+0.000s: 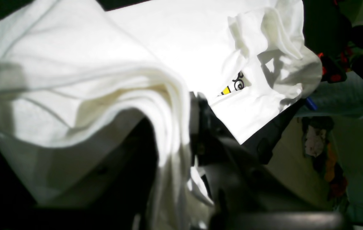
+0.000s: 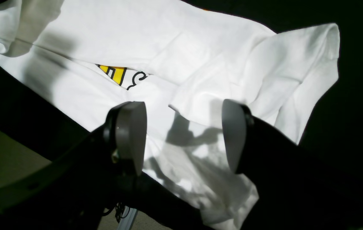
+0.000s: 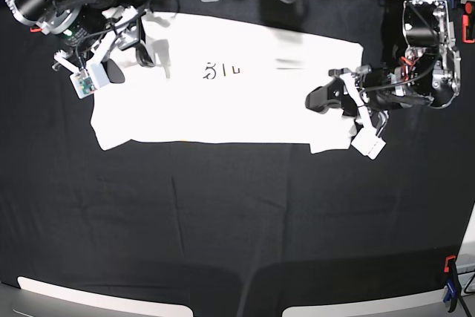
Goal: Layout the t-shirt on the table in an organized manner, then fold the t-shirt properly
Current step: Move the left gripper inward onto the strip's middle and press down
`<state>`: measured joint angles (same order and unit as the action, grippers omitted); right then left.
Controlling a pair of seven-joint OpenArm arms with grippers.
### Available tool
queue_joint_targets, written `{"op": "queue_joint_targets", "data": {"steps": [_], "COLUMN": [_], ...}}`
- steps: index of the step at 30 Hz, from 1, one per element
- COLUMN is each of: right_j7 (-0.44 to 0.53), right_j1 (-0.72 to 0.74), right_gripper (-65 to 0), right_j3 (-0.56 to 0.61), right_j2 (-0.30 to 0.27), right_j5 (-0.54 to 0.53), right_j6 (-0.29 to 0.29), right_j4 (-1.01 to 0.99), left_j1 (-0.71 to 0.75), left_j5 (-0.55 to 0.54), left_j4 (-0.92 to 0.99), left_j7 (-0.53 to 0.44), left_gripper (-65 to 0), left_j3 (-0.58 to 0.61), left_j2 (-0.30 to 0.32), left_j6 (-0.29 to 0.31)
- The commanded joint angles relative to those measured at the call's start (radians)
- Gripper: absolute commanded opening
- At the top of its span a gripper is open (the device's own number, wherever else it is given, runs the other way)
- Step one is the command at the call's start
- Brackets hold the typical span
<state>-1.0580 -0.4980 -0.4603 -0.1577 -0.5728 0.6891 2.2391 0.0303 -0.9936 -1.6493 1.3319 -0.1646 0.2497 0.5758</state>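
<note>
The white t-shirt point(image 3: 223, 102) lies spread wide across the far half of the black table point(image 3: 223, 220), with a small dark print point(image 3: 220, 72) showing. My left gripper point(image 3: 315, 99) is at the shirt's right end, shut on a bunched fold of cloth. In the left wrist view that fold drapes over the gripper point(image 1: 191, 105) and the t-shirt point(image 1: 184, 38) stretches away behind it. My right gripper point(image 3: 128, 61) hovers open over the shirt's left end. In the right wrist view its grey pads point(image 2: 132, 137) stand wide apart above the crumpled t-shirt point(image 2: 184, 48), holding nothing.
Orange clamps sit at the table's right edge point(image 3: 467, 31) and front right corner point(image 3: 448, 272). A red-and-black clamp point(image 1: 331, 72) shows beyond the shirt in the left wrist view. Light panels point(image 3: 96, 295) line the front edge. Black cloth stretches in front of the shirt.
</note>
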Motion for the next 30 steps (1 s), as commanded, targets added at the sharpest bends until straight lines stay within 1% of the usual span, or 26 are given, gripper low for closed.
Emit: {"op": "queue_joint_targets", "data": {"steps": [1,2,3,4,5,6,7,8,10,16,21,22,24,26,27,29,30], "right_j7": [0.021,0.021,0.021,0.021,0.021,0.021,0.021,0.021,0.021,0.025,0.093,0.092,0.095,0.130,0.160,0.208,0.205], "right_j1": [0.002,0.002,0.002,0.002,0.002,0.002,0.002,0.002,0.002,0.002,0.002,0.002,0.002,0.002,0.002,0.011,0.024], "right_gripper": [-29.1,-29.1,-29.1,-29.1,-29.1,-29.1,-29.1,-29.1,-29.1,-29.1,-29.1,-29.1,-29.1,-29.1,-29.1,-29.1,-29.1], "right_j3": [-0.003,-0.003,-0.003,-0.003,-0.003,-0.003,-0.003,-0.003,-0.003,-0.003,-0.003,-0.004,-0.015,-0.058,-0.092,-0.176,-0.225], "right_j2": [-0.006,-0.006,-0.006,-0.006,-0.006,-0.006,-0.006,-0.006,-0.006,-0.006,-0.006,-0.006,-0.006,-0.006,-0.006,-0.006,-0.006], "right_j5": [-0.013,-0.013,-0.013,-0.013,-0.013,-0.013,-0.013,-0.013,-0.013,-0.014,-0.014,0.002,0.080,0.126,0.127,0.084,0.030], "right_j6": [0.009,0.009,0.009,0.009,0.009,0.009,0.009,0.009,0.009,0.009,0.009,0.009,0.000,-0.032,-0.041,-0.062,-0.062], "right_j4": [0.020,0.019,0.019,0.019,0.019,0.019,0.019,0.020,0.019,0.019,0.019,0.019,0.018,-0.003,-0.023,-0.076,-0.110], "left_j1": [-0.013,-0.012,-0.010,-0.010,-0.010,-0.010,-0.010,-0.010,-0.011,-0.011,-0.011,-0.011,-0.011,-0.011,-0.011,-0.011,-0.011], "left_j5": [-0.034,-0.057,-0.110,-0.190,-0.274,-0.334,-0.374,-0.394,-0.403,-0.402,-0.402,-0.402,-0.402,-0.402,-0.402,-0.402,-0.403], "left_j4": [-0.016,-0.016,-0.016,-0.016,-0.016,-0.016,-0.016,-0.016,-0.016,-0.016,-0.016,-0.016,-0.016,-0.016,-0.016,-0.016,-0.016], "left_j7": [-0.015,-0.011,0.003,0.032,0.061,0.064,0.064,0.064,0.064,0.059,0.059,0.059,0.059,0.059,0.059,0.059,0.059], "left_gripper": [-65.0,-61.5,-54.5,-48.1,-43.0,-39.5,-37.7,-37.4,-37.4,-37.4,-37.4,-37.4,-37.4,-37.4,-37.4,-37.4,-37.4], "left_j3": [-0.005,-0.005,-0.005,-0.004,-0.003,-0.003,-0.003,-0.003,-0.003,-0.003,-0.003,-0.003,-0.003,-0.003,-0.003,-0.003,-0.003], "left_j2": [0.008,0.008,0.008,0.008,0.008,0.008,0.008,0.008,0.008,0.009,0.009,0.009,0.009,0.009,0.009,0.009,0.008], "left_j6": [0.000,0.000,0.000,0.000,0.001,0.014,0.033,0.047,0.063,0.065,0.065,0.065,0.065,0.065,0.065,0.065,0.065]}}
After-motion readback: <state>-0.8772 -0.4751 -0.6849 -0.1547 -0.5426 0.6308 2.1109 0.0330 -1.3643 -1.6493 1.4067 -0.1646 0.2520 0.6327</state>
